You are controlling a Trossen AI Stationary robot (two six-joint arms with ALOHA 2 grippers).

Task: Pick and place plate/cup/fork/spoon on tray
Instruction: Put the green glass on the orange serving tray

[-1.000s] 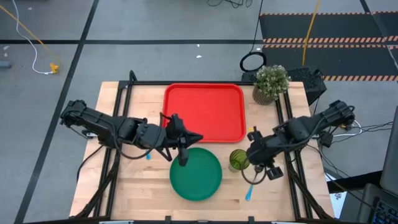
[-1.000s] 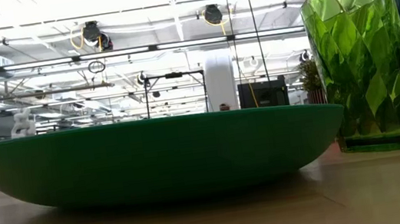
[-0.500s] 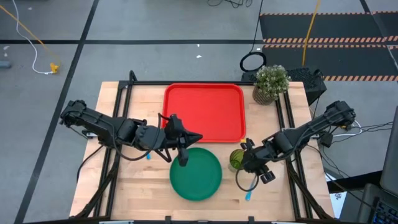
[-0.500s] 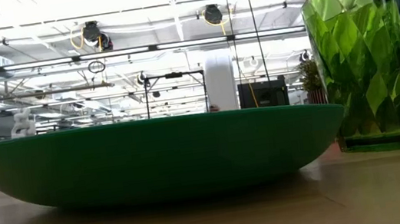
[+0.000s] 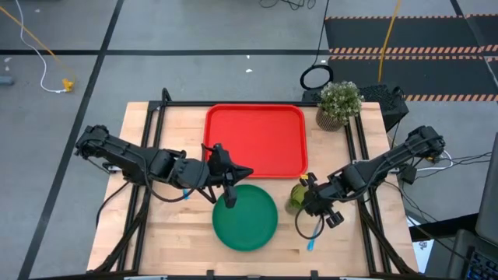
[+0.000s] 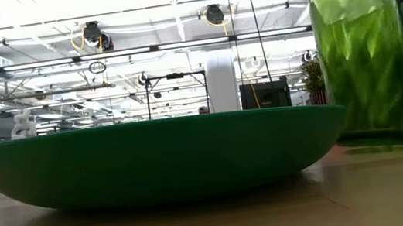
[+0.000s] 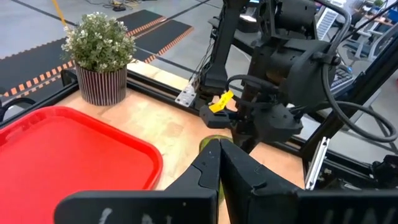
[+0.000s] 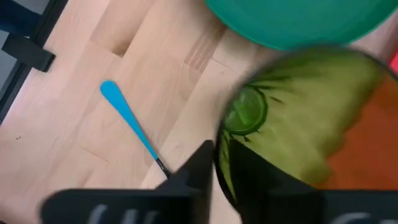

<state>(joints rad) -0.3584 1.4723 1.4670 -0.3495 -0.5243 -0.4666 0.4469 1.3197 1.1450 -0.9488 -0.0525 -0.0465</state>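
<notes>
The translucent green cup (image 5: 296, 199) stands right of the dark-green plate (image 5: 245, 222), near the red tray's (image 5: 257, 140) near right corner. My right gripper (image 5: 305, 194) is shut on the cup from above. My left gripper (image 5: 230, 201) hangs shut over the plate's far left rim and holds nothing. One blue-handled utensil (image 5: 311, 243) lies on the table near the cup, on its near side. Another blue handle (image 5: 185, 194) shows under my left arm. Which is the fork and which the spoon, I cannot tell. My right gripper has the cup's rim (image 8: 219, 146) on the cup's right side. One finger (image 8: 202, 163) is outside the wall and the other inside the cup. The fingers slant steeply down from the table's right. The cup (image 6: 362, 60) hangs upright; whether its base is off the table I cannot tell.
A potted plant (image 5: 339, 103) stands at the table's far right corner, beyond the tray. The plate (image 6: 160, 157) rests on the wood close to the cup's left. Bare wood lies left of the tray and along the table's near edge.
My right gripper has come down onto the cup from above and taken hold of its rim. The cup, which stood still before, now smears in the low view and has shifted a little where it stands.
</notes>
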